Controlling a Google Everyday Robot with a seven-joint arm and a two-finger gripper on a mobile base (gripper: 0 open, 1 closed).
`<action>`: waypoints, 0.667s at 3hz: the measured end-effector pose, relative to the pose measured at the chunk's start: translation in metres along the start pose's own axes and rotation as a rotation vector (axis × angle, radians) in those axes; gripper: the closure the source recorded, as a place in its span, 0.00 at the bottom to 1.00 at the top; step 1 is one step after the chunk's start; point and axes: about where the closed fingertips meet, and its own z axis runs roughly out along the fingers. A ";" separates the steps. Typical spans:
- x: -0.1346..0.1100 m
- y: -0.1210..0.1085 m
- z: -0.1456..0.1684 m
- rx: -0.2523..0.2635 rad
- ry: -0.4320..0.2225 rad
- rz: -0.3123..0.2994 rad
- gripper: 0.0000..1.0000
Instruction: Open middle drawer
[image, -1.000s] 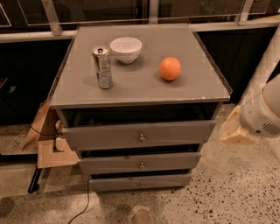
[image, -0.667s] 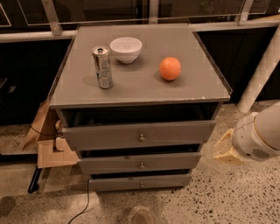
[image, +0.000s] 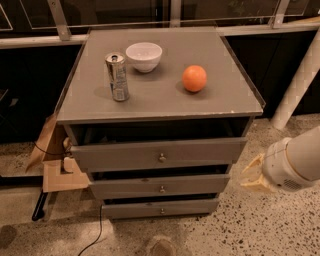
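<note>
tool low at right of the bench, level with the middle drawer and apart from it; open or closed cannot tell. middle drawer between top drawer and bottom drawer, knob at centre; can, bowl, orange on top

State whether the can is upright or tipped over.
Upright: the can stands on its base on the cabinet, rim up. The hand hangs low, right of the cabinet.
</note>
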 end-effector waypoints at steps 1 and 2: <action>0.012 0.003 0.049 0.019 -0.047 -0.073 1.00; 0.015 0.003 0.109 0.024 -0.101 -0.180 1.00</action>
